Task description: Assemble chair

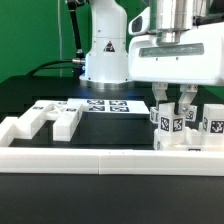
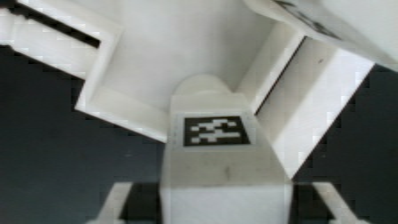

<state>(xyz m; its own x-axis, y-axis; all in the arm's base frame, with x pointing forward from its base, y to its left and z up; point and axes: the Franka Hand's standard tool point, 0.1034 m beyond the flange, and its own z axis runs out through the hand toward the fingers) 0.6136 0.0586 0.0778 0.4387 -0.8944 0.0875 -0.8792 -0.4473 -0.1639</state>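
Observation:
My gripper [image 1: 173, 110] hangs low over a cluster of white tagged chair parts [image 1: 188, 122] at the exterior view's right, just behind the low white border wall [image 1: 110, 160]. In the wrist view a chunky white chair piece [image 2: 217, 135] with a square tag on it lies between my fingers [image 2: 128, 200]. The gripper [image 2: 222, 205] is closed on the piece and holds it. Larger flat white chair parts [image 2: 143, 70] lie beyond it. Two more loose white chair parts [image 1: 40, 122] lie at the exterior view's left.
The marker board [image 1: 105, 105] lies flat in the middle of the black table, in front of the arm's white base [image 1: 105, 50]. The border wall runs along the whole front edge.

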